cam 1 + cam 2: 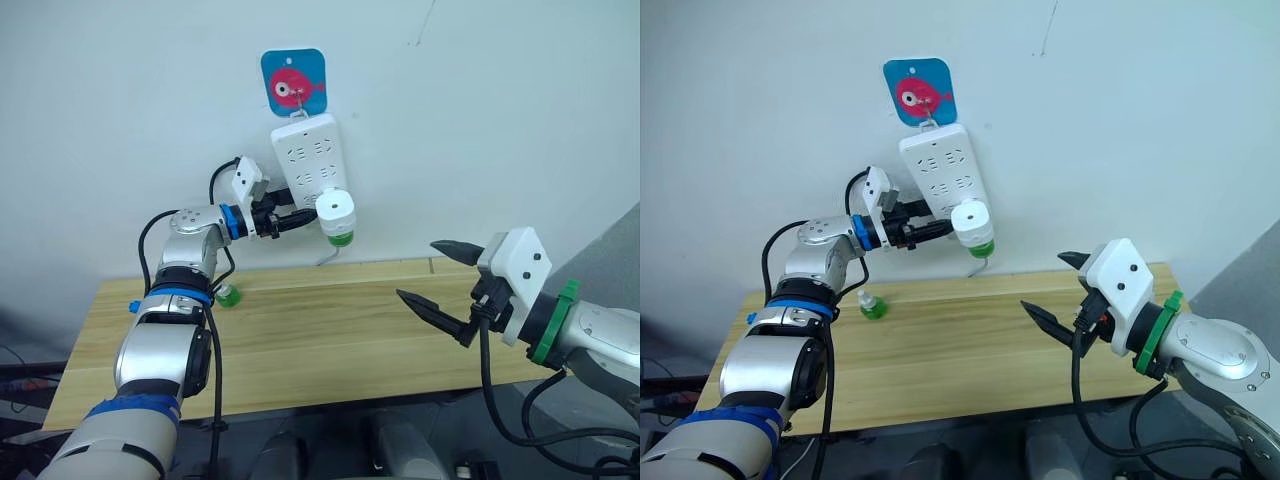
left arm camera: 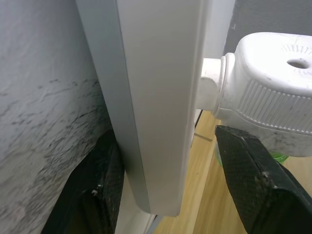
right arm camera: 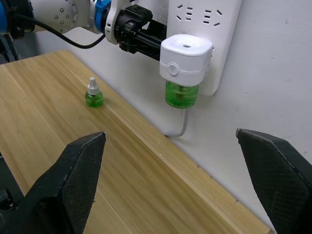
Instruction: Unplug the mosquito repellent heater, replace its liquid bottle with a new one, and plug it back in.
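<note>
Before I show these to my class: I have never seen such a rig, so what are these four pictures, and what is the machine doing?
It is a two-armed robot. Two pictures look down from its head; the other two come from cameras on its wrists. The left claw reaches to the white power strip hanging on the wall, its fingers open beside the mosquito repellent heater, which is plugged in with a green bottle under it. The right claw hangs open over the wooden table, holding nothing. A spare green bottle stands on the table.
</note>
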Robot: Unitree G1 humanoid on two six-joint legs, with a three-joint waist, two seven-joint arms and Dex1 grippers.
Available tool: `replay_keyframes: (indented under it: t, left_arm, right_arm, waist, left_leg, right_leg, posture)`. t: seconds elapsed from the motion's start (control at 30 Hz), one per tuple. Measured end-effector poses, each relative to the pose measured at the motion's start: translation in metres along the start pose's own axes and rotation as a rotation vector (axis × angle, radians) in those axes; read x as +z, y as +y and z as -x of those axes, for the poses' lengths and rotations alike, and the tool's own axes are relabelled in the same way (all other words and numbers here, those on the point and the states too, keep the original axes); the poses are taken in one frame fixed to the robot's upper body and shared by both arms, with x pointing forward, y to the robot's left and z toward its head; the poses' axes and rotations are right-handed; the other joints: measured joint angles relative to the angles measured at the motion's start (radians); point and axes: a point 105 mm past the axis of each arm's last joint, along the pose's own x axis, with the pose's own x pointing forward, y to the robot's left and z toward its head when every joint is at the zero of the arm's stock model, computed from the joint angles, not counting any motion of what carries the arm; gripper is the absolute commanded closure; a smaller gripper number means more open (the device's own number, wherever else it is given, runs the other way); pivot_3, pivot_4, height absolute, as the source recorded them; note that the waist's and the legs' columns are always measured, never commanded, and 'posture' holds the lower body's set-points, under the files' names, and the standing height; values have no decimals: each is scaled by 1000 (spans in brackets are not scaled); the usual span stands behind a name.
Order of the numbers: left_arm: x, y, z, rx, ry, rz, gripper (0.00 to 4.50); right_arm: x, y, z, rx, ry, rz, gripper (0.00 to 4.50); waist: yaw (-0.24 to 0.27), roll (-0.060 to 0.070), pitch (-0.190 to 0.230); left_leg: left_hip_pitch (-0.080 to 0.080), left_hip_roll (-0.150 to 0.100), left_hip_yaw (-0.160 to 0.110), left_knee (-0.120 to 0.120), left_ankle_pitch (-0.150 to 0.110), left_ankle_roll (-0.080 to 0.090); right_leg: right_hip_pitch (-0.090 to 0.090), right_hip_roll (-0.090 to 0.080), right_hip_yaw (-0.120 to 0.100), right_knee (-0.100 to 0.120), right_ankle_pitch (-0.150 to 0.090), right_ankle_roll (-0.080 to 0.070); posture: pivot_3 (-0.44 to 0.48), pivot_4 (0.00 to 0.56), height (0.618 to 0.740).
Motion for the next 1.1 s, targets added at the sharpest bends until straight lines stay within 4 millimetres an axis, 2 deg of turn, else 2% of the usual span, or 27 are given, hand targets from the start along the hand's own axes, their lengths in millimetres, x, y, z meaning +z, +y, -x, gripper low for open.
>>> replay_keyframes:
  t: [0.03, 0.1, 0.17, 0.23, 0.27, 0.43, 0.5, 0.6, 0.67, 0.8, 0.9, 1.1]
  left_arm:
    - [1, 0, -1, -4, -3, 0, 1545]
    - [1, -2, 0, -16, -4, 3, 1914]
    - [1, -2, 1, -22, -1, 7, 2375]
    - [1, -2, 3, -33, 4, 16, 3047]
    - [2, -2, 4, -34, 1, 19, 3196]
    - [2, -3, 6, -47, 7, 40, 3187]
    - [3, -5, 7, -50, 1, 44, 3187]
    - [4, -8, 8, -55, -4, 45, 3187]
    - [7, -10, 6, -61, -14, 44, 3187]
    - [8, -12, 6, -53, -15, 43, 3187]
    - [7, -10, 9, -38, -10, 38, 3187]
    - [4, -6, 14, -8, 1, 51, 3187]
  right_arm:
    - [0, 0, 0, 2, 0, -2, 0]
    - [0, 0, 0, 2, -4, -3, 0]
    - [1, 2, -1, 6, -15, -8, 0]
    - [2, 3, -5, 11, -26, -14, 0]
    - [5, 3, -7, 7, -38, -8, 0]
    - [15, -10, -28, -77, -66, -4, 0]
    - [17, -15, -44, -133, -56, -20, 0]
    - [16, -19, -65, -200, -39, -74, 0]
    - [18, -20, -80, -247, -28, -100, 0]
    - [21, -20, -101, -305, -23, -144, 0]
    - [23, -13, -110, -295, -21, -158, 0]
    - [25, -11, -118, -303, -15, -154, 0]
  waist:
    - [-1, 0, 0]
    - [-5, 0, 0]
    - [-9, 0, 0]
    - [-11, 0, 0]
    - [-11, 0, 0]
    - [-16, 0, 0]
    - [-18, 0, 0]
    - [-19, 1, 0]
    - [-21, 2, -1]
    - [-26, 3, -1]
    - [-37, 3, -2]
    - [-52, 4, -2]
  left_leg:
    - [0, 0, 0, 0, 0, 0]
    - [0, 0, 0, 0, 0, 0]
    - [0, 0, 0, 0, 0, 0]
    - [0, 0, 0, 0, 0, 0]
    - [0, 0, 0, 0, 0, 0]
    - [0, 0, 0, 0, 0, 0]
    - [0, 0, -1, 0, 0, 0]
    - [-6, 0, -3, 0, 0, 0]
    - [-15, -1, -7, 2, 0, -1]
    - [-20, -3, -9, 1, 1, -1]
    - [-20, -4, -8, 1, 0, -1]
    - [-18, -4, -8, 3, 2, -2]
  right_leg:
    - [0, 0, 0, 0, 0, 0]
    - [0, 0, 0, 0, 0, 0]
    - [0, 0, 0, 0, 0, 0]
    - [0, 0, 0, 0, 0, 0]
    - [0, 0, 0, 1, 0, 0]
    - [-1, 0, 1, 1, 0, 0]
    - [-2, -1, 1, 2, 1, -2]
    - [-8, -5, 2, 5, 3, -5]
    - [-16, -7, 0, 7, 3, -5]
    - [-19, -11, -2, 7, 4, -5]
    - [-20, -12, -2, 7, 4, -5]
    - [-19, -13, -3, 9, 7, -4]
  posture:
    - [-277, 152, 740]
    - [-277, 152, 740]
    - [-275, 152, 740]
    - [-276, 153, 740]
    - [-277, 153, 740]
    - [-282, 153, 740]
    - [-282, 154, 740]
    - [-284, 149, 740]
    - [-284, 146, 740]
    - [-280, 144, 740]
    - [-275, 143, 740]
    - [-262, 142, 740]
